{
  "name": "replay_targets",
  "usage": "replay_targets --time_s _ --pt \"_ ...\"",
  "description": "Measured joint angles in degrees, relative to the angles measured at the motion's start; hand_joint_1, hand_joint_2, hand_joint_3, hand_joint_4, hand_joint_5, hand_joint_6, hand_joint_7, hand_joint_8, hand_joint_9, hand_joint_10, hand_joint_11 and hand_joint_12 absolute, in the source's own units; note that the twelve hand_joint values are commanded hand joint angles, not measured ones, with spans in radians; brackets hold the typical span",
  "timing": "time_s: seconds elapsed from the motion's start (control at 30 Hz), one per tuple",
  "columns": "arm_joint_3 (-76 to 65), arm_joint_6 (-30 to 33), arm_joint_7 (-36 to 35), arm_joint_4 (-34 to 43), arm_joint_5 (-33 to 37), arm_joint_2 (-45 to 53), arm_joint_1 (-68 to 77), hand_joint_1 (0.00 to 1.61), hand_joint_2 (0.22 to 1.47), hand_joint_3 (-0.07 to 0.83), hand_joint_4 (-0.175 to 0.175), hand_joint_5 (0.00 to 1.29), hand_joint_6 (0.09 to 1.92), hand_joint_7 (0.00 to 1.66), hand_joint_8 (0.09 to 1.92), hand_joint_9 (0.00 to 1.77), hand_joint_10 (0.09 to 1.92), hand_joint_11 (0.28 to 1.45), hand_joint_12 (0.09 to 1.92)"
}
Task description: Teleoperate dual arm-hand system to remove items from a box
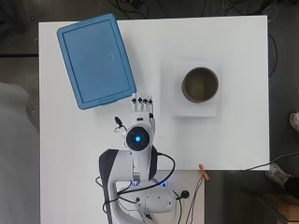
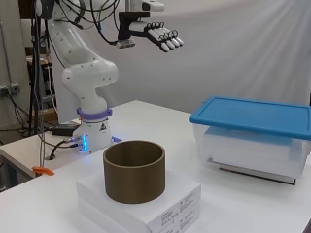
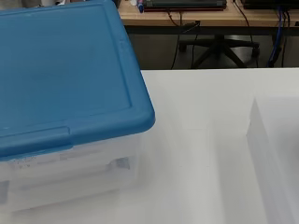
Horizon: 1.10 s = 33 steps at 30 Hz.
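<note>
Hand [image 2: 158, 34] fingers straight, high above table; box [image 2: 252, 138] lid [image 1: 96, 59] on

box lid [image 1: 96, 60]: blue plastic, smooth, matt | box body [image 2: 252, 150]: translucent plastic | ring [image 2: 134, 170]: brown, matt | tabletop [image 1: 233, 42]: white, smooth

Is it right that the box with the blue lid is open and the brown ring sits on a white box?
Not quite: the blue lid is on, so the box is closed. The side view shows it. The brown ring does sit on a white box.
</note>
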Motion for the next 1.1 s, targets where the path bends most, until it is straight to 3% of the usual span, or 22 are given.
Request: replay_targets --time_s 0.1,0.2,0.33,0.5,0.57,0.7,0.8,0.97,1.1 --pt "0.5 -0.2 3.2 -5.7 0.5 -8.4 -0.1 0.07 0.98 -0.003 0.005 0.26 0.09 0.31 0.09 0.37 0.09 0.44 0.09" --pt "1.3 -0.8 7.0 -10.6 1.0 -23.0 -0.3 0.06 0.98 -0.004 0.003 0.26 0.09 0.30 0.09 0.36 0.09 0.44 0.09" --pt "3.2 -0.7 9.4 -13.1 2.0 -28.6 -0.5 0.10 0.99 0.001 -0.002 0.26 0.09 0.30 0.09 0.36 0.09 0.44 0.09" --pt "6.7 5.0 8.3 -14.5 2.5 -14.4 -1.1 0.09 1.00 0.004 -0.019 0.23 0.09 0.29 0.09 0.35 0.09 0.42 0.09" --pt "7.9 11.1 5.7 -14.9 2.5 -6.1 -1.1 0.13 0.99 -0.003 -0.031 0.22 0.09 0.28 0.09 0.33 0.09 0.42 0.09" --pt "11.8 18.6 2.9 -13.8 0.6 7.2 -1.1 0.23 0.80 -0.023 -0.032 0.16 0.09 0.25 0.09 0.32 0.09 0.43 0.09" --pt "16.1 21.1 2.2 -12.2 -2.5 14.3 -1.1 0.33 0.77 -0.007 -0.022 0.13 0.09 0.17 0.09 0.27 0.09 0.41 0.09" --pt "25.3 24.0 8.2 -12.8 -15.4 15.7 -0.4 0.41 0.80 0.010 -0.029 0.12 0.09 0.08 0.09 0.18 0.09 0.36 0.09" --pt "30.9 25.4 16.7 -13.4 -20.8 17.1 -0.4 0.29 0.88 0.029 -0.044 0.10 0.09 0.06 0.09 0.14 0.09 0.35 0.09"
